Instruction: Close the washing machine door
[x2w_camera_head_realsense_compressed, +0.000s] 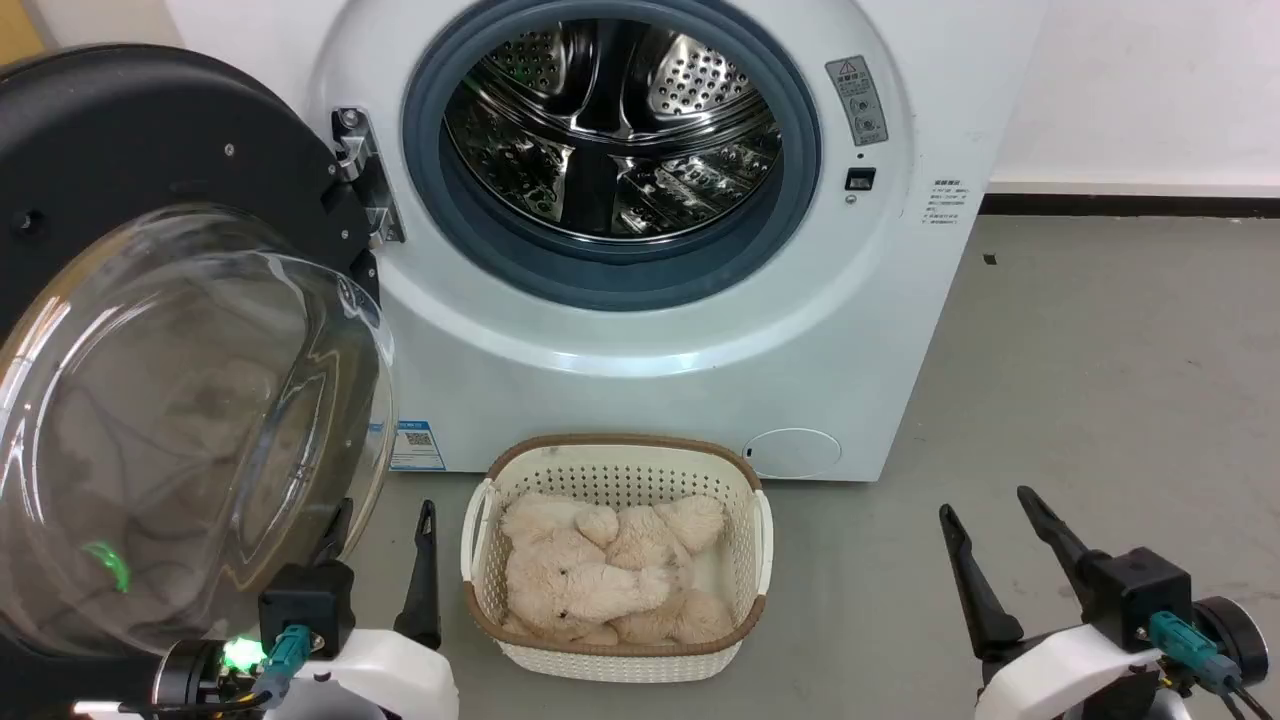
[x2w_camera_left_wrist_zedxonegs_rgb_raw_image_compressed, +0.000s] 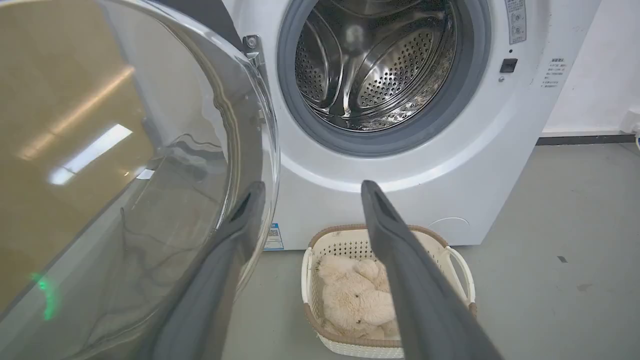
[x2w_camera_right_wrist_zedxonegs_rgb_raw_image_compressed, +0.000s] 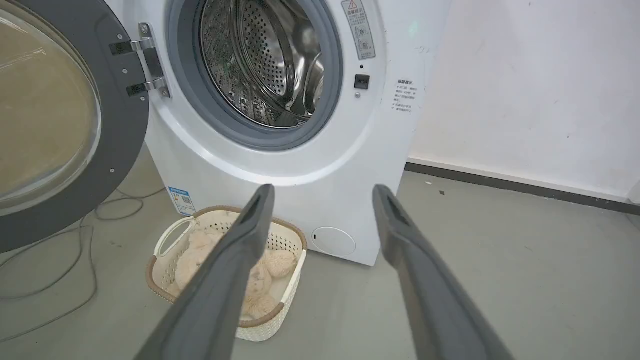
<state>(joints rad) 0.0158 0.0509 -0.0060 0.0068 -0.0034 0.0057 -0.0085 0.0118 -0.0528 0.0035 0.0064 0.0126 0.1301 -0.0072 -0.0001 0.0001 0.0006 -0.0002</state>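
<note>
2 sets of jaws, both spread wide and holding nothing. The left gripper (x2w_camera_head_realsense_compressed: 385, 510) is held well above the floor (x2w_camera_head_realsense_compressed: 1100, 380). Its outer finger (x2w_camera_left_wrist_zedxonegs_rgb_raw_image_compressed: 235, 235) is just beside the lower curve of the glass bowl (x2w_camera_left_wrist_zedxonegs_rgb_raw_image_compressed: 150, 175), and from where I stand I cannot tell whether they touch. The right gripper (x2w_camera_head_realsense_compressed: 985, 502) is well apart from everything, over bare grey floor to the right of the basket (x2w_camera_head_realsense_compressed: 620, 445). That basket sits between the 2 arms with a cream plush toy (x2w_camera_head_realsense_compressed: 600, 575) in it.

On the robot's left the washing machine door (x2w_camera_head_realsense_compressed: 180, 330) stands swung right out. It hangs from the metal hinge (x2w_camera_head_realsense_compressed: 365, 175) at the left of the washing machine (x2w_camera_head_realsense_compressed: 700, 350), leaving the steel drum (x2w_camera_head_realsense_compressed: 610, 120) open to the room.

That door looks heavy for its size, rigid, and able to swing only about the hinge. The glass is smooth and curved, likely slippery, and a knock from a hard fingertip would do it no good. I'd judge the wide black rim (x2w_camera_head_realsense_compressed: 120, 120) the better place: flat and tough, and a push on its outer face far from the hinge gives most leverage. No pinch seems needed. The final stretch probably wants a firm press, so the catch seats in the small dark latch slot (x2w_camera_head_realsense_compressed: 859, 178) to the right of the opening.
</note>
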